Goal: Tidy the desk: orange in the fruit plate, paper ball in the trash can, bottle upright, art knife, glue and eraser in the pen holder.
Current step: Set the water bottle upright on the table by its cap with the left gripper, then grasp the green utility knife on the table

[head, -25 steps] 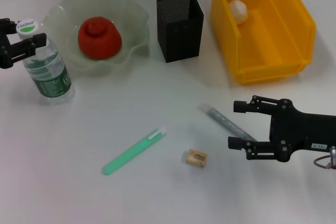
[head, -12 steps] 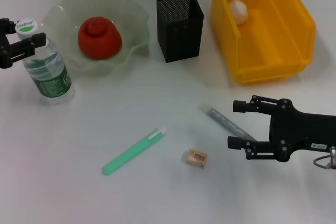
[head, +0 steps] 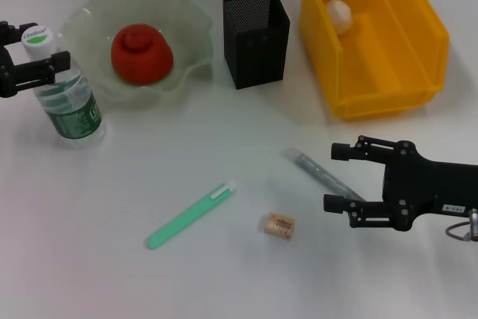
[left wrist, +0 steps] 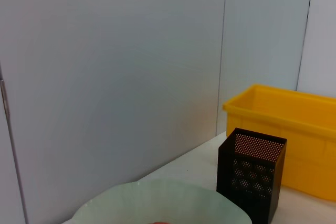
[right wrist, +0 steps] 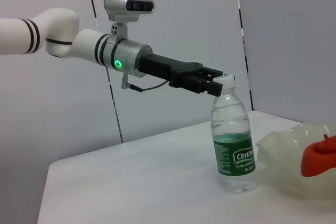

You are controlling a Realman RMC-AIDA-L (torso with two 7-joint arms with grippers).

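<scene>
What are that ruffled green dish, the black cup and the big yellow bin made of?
The fruit plate looks like pale green translucent glass, perhaps plastic: the table shows faintly through its wavy rim. The pen holder appears to be black metal wire mesh, since its walls are full of tiny holes. The trash can seems to be moulded plastic: opaque bright yellow with smooth, slightly glossy walls.

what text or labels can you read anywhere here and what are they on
"Cestbon" on the green label of the bottle, seen from the right wrist view.
Green logo on the bottle's cap: too small to read.
Smaller print lower on the bottle's label: too small to read.
Printed label on the eraser: blurred, unreadable.
White sticker on the right tool: too small to read.
</scene>
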